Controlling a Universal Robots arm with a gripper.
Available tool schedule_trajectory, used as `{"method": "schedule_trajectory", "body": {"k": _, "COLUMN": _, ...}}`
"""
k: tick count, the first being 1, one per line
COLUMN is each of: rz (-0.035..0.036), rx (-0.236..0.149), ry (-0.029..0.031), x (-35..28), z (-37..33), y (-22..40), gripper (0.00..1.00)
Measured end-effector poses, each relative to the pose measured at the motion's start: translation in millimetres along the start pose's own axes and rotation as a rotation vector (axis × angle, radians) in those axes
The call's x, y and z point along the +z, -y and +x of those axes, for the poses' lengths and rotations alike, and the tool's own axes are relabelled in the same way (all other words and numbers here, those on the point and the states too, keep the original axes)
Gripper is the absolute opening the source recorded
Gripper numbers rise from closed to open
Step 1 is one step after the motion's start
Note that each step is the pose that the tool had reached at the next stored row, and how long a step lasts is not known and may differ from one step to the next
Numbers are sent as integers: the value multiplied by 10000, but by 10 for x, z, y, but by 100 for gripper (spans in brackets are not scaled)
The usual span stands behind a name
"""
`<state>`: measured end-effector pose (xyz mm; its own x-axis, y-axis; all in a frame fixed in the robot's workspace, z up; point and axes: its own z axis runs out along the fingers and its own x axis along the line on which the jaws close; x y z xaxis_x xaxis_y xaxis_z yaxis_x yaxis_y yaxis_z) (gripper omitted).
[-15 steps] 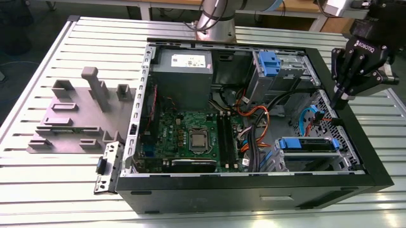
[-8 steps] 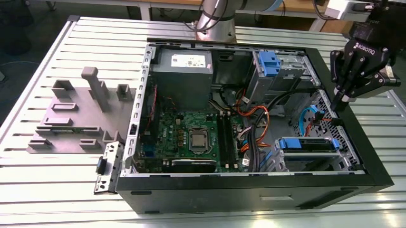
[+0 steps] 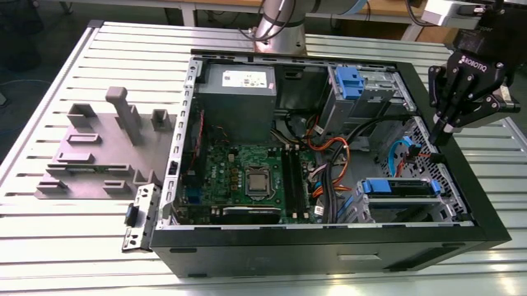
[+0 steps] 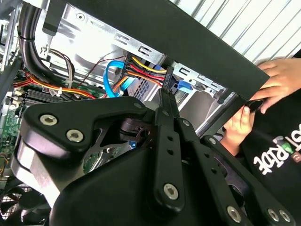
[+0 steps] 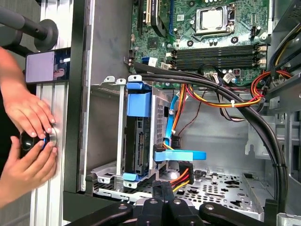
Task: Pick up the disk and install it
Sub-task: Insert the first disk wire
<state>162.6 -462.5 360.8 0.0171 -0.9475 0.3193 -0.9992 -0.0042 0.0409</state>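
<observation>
An open computer case is laid on its side on a slatted metal tabletop, with the green circuit board exposed inside. The black claw is seen in the exterior view hanging over the case's wall on the exterior view's right, its tips just above the rim. Its fingers are pressed together in the second wrist view and nothing is held between them; the same clenched tips are seen in the first wrist view.

The disk is seated in a metal bay inside the case, with blue rails along its edges; in the exterior view it lies in the near corner of the case on the exterior view's right. It sits below and near the claw, apart from it, with no contact between them. A blue flat cable and a bundle of red, yellow and orange wires are found between the claw's tips and the disk.

A person's hands are rested on the tabletop just outside the case wall, around a small dark knob. A grey moulded holder stands on the tabletop on the exterior view's left, well apart from the claw
</observation>
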Motion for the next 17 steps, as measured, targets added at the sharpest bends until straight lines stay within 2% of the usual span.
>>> {"method": "schedule_trajectory", "body": {"k": 4, "rz": 1, "rx": -1, "ry": 0, "x": 0, "z": 0, "y": 3, "gripper": 11}}
{"method": "schedule_trajectory", "body": {"k": 9, "rz": -22, "rx": -7, "ry": -3, "x": 1, "z": 0, "y": 52, "gripper": 11}}
{"method": "schedule_trajectory", "body": {"k": 10, "rz": -36, "rx": -12, "ry": -35, "x": 1, "z": -1, "y": 55, "gripper": 11}}
{"method": "schedule_trajectory", "body": {"k": 12, "rz": -62, "rx": -14, "ry": -203, "x": 0, "z": 0, "y": 56, "gripper": 11}}
{"method": "schedule_trajectory", "body": {"k": 13, "rz": -74, "rx": -19, "ry": -314, "x": 1, "z": 0, "y": 56, "gripper": 11}}
{"method": "schedule_trajectory", "body": {"k": 16, "rz": -126, "rx": -62, "ry": -801, "x": 3, "z": 0, "y": 57, "gripper": 11}}
{"method": "schedule_trajectory", "body": {"k": 17, "rz": -146, "rx": -110, "ry": -892, "x": 5, "z": -1, "y": 56, "gripper": 11}}
